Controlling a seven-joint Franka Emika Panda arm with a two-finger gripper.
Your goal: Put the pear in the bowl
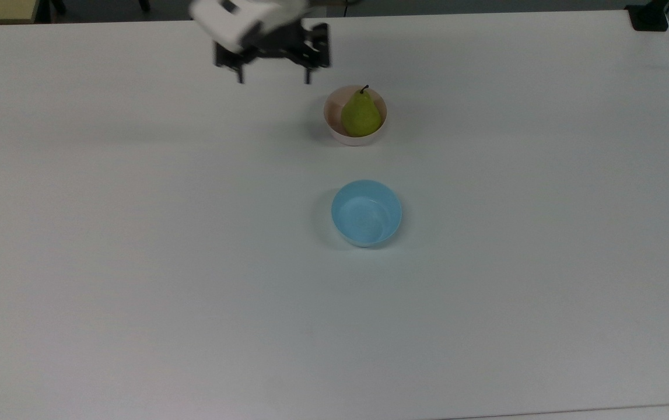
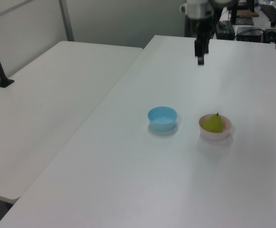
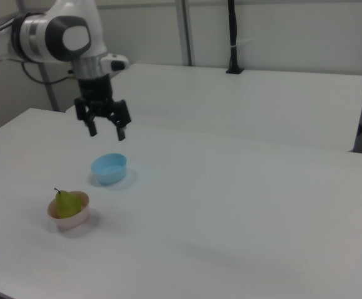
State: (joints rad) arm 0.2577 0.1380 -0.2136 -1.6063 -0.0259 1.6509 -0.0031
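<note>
The gripper [image 3: 107,131] hangs in the air with its two fingers spread wide apart and nothing between them, pointing down at the tabletop [image 1: 136,262]. In the top view it [image 1: 274,77] sits near the upper edge, up and to the top view's left of the bowl [image 1: 334,133], clearly apart from it. In the left view the gripper [image 2: 200,58] is high above the far part of the tabletop [image 2: 128,180], well behind the bowl [image 2: 221,136]. The pear [image 1: 361,115] lies inside the bowl, its broad end low and its dark stem pointing toward the top view's upper edge, past the rim. In the right view the pear [image 3: 67,203] stands up out of the bowl [image 3: 75,221], with the gripper above and behind it. A blue bowl [image 1: 367,212] stands empty on the tabletop near the pink one, below it in the top view and not touching it; in the right view this blue bowl [image 3: 109,169] is almost under the gripper.
</note>
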